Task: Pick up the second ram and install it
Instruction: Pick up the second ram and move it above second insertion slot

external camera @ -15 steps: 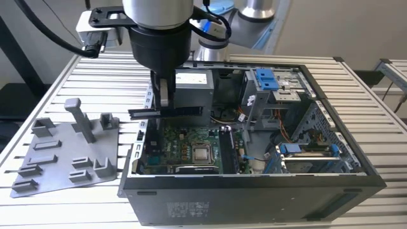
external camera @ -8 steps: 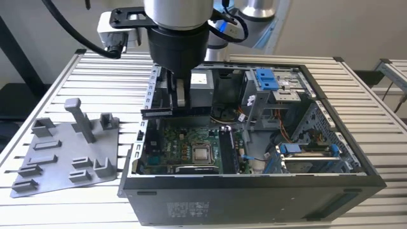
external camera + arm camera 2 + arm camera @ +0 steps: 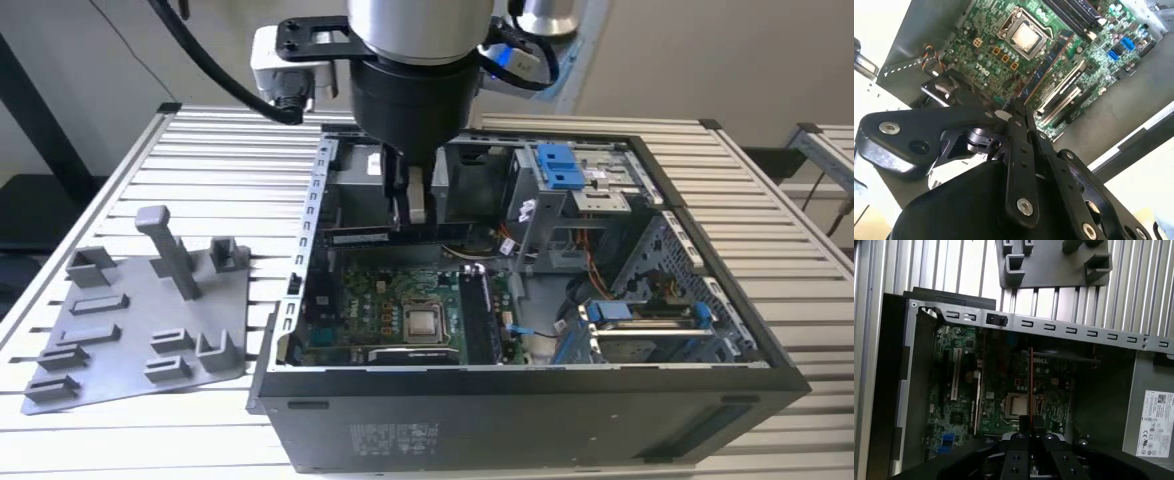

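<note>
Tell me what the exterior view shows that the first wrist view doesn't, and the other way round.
Exterior view: the blue latches and the arm's body above the case. First wrist view: the second ram edge-on, clamped in the gripper above the motherboard. Both: the processor socket and the grey fixture plate.

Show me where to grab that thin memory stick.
Pinch the second ram mid-length along its upper long edge, from above, across its two flat faces: it is thin and stands on edge, as the gripper appears to hold it.
</note>
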Robot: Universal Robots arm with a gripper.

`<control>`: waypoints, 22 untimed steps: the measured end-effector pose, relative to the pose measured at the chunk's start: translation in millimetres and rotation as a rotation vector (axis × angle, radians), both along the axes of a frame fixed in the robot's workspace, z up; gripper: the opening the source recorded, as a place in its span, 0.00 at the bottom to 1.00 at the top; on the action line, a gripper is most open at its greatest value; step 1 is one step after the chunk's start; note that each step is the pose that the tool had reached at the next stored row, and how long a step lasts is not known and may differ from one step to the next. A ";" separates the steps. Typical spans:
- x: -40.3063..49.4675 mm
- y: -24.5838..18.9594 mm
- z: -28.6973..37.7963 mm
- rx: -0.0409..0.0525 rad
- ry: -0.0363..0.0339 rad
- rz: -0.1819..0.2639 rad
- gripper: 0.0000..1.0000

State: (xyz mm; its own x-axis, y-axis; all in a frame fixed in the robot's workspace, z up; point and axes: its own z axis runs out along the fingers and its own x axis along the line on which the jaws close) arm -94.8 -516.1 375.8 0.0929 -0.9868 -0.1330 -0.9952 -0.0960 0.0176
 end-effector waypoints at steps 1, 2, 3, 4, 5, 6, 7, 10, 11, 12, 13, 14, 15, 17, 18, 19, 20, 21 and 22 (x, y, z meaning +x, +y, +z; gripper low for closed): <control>3.3 -0.1 0.0 0.0006 0.0001 0.000 0.14; 6.9 -0.2 0.0 0.0013 0.0000 0.000 0.14; 10.9 -0.3 0.0 0.0022 0.0000 0.000 0.14; 15.3 -0.5 0.0 0.0029 0.0001 0.000 0.14; 19.9 -0.6 -0.1 0.0038 0.0002 0.000 0.14; 24.6 -0.8 0.0 0.0043 0.0005 0.000 0.14; 29.3 -0.9 0.0 0.0046 0.0008 0.000 0.14; 42.5 -0.9 -0.1 0.0047 0.0016 0.000 0.14; 46.5 -0.9 -0.1 0.0047 0.0017 0.000 0.14; 50.6 -0.9 -0.1 0.0047 0.0018 0.000 0.14; 54.4 -0.9 -0.1 0.0047 0.0019 0.000 0.14; 57.5 -0.9 0.0 0.0046 0.0020 0.000 0.14; 60.3 -1.0 0.0 0.0046 0.0020 0.000 0.14; 65.5 -0.9 -0.1 0.0047 0.0020 0.000 0.14; 68.0 -0.9 -0.1 0.0047 0.0020 0.000 0.14; 70.3 -0.9 -0.1 0.0047 0.0019 0.000 0.14; 72.6 -0.9 -0.1 0.0047 0.0020 0.000 0.14; 74.7 -0.9 -0.1 0.0047 0.0020 0.000 0.14; 76.4 -0.9 0.0 0.0047 0.0020 0.000 0.14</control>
State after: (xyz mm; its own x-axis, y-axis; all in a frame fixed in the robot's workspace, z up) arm -18.4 -517.0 375.8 0.0926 -0.9861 -0.1378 -0.9952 -0.0961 0.0191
